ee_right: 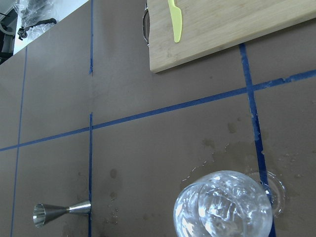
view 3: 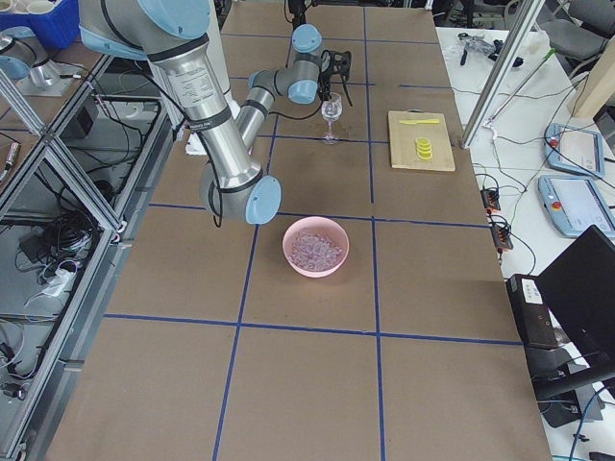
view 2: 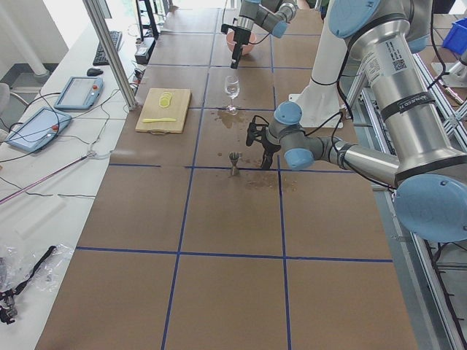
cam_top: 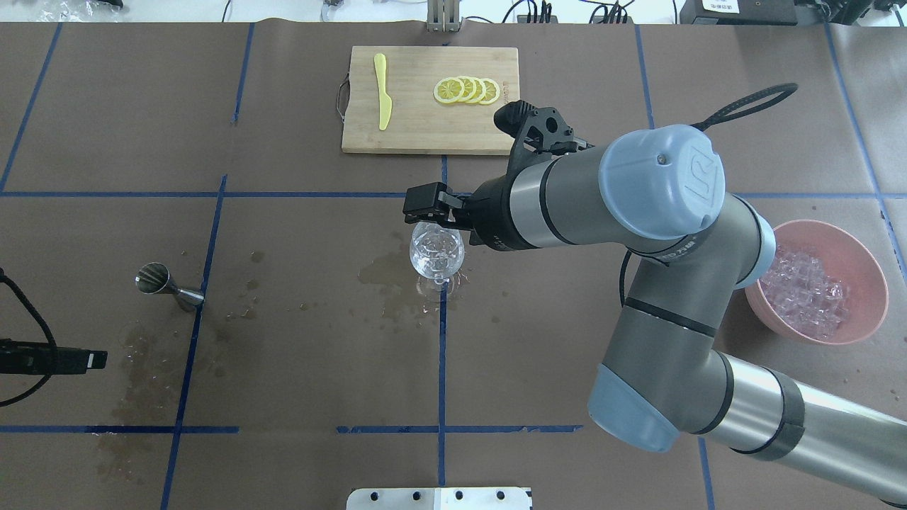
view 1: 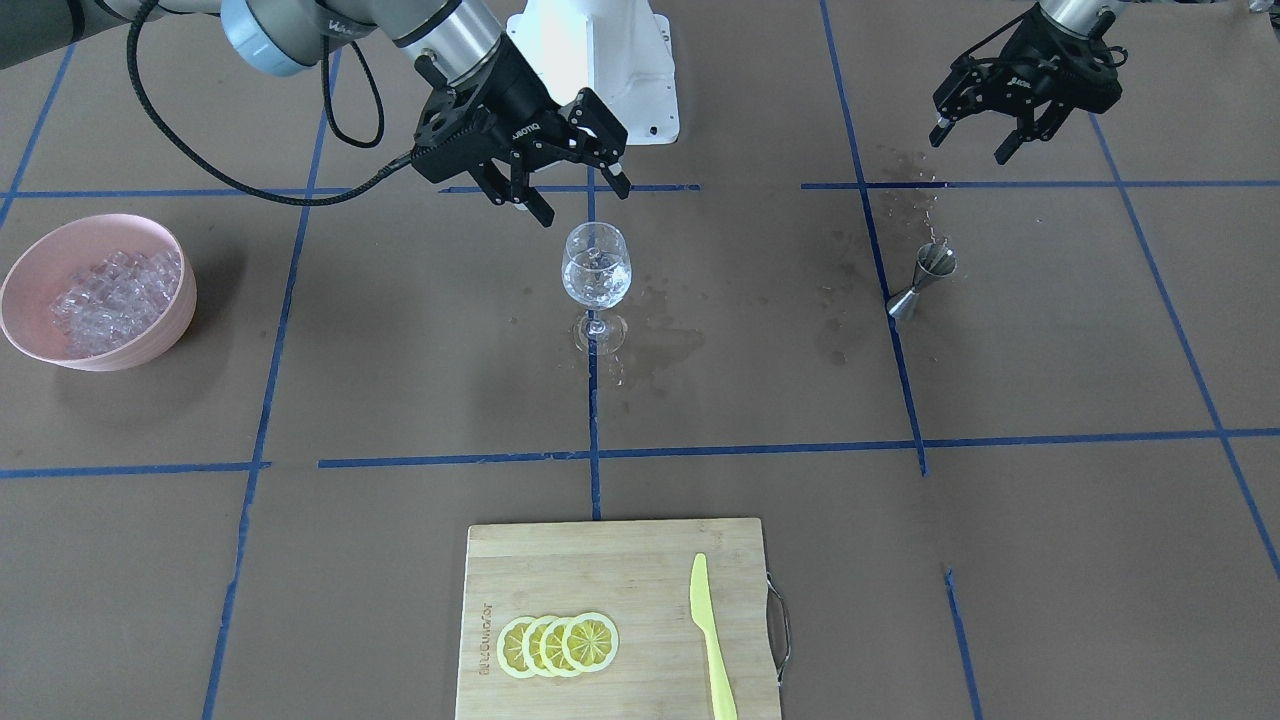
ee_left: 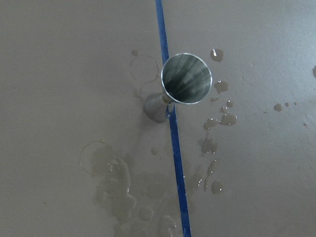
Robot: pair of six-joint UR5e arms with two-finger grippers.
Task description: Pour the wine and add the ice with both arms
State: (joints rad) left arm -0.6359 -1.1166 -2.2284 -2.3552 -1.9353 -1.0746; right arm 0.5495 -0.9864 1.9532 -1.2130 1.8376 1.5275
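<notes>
Wine glass [ee_right: 197, 217] with wine [view 1: 597, 290] and ice [ee_right: 220, 207] sits just below right claw [view 1: 583, 200], spread empty as for dropping cubes; left claw [view 1: 975, 140], spread empty too, hovers above parked jigger [view 1: 925, 285].

obstr: wine glass [view 1: 596, 275] ctr, jigger [view 1: 925, 283], bowl [view 1: 160, 340] | free: gap btwn glass/jigger

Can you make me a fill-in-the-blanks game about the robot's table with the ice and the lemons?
1. The ice cubes sit in a ____ bowl.
2. There are ____ lemon slices on the cutting board.
3. The right claw above the wine glass is wide ____.
4. The metal measuring cup stands by a ____ tape line.

Missing words: pink, four, open, blue.
</notes>
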